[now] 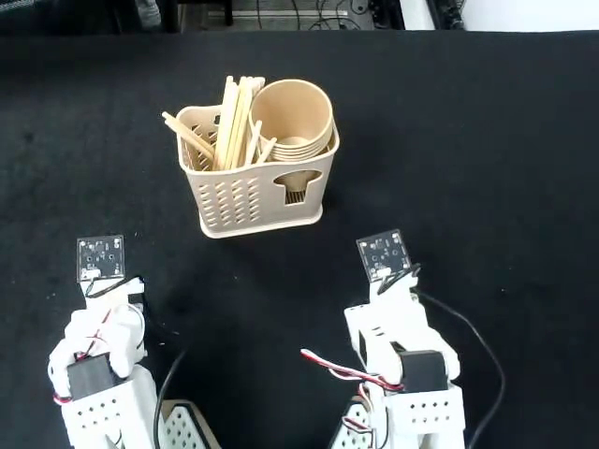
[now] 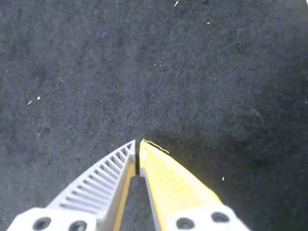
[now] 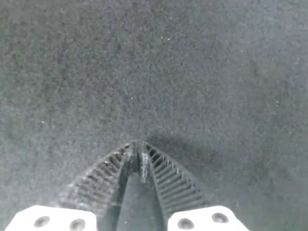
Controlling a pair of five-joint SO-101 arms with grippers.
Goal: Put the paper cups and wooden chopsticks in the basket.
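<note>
Basket (image 1: 255, 201) holds cups (image 1: 298, 120), chopsticks (image 1: 234, 117); left end effector (image 2: 138, 143), right end effector (image 3: 138, 144) clenched empty, well apart from it.

Black-covered table (image 1: 487, 140), a beige slotted basket (image 1: 245, 201) upright directly on it near the middle.

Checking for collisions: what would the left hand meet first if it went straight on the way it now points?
Probably the black table: the left hand, shut, points at its surface with nothing between. How far off is unclear.

Probably a lab, black-clothed table (image 1: 487, 140), cables (image 1: 329, 17) behind
</note>
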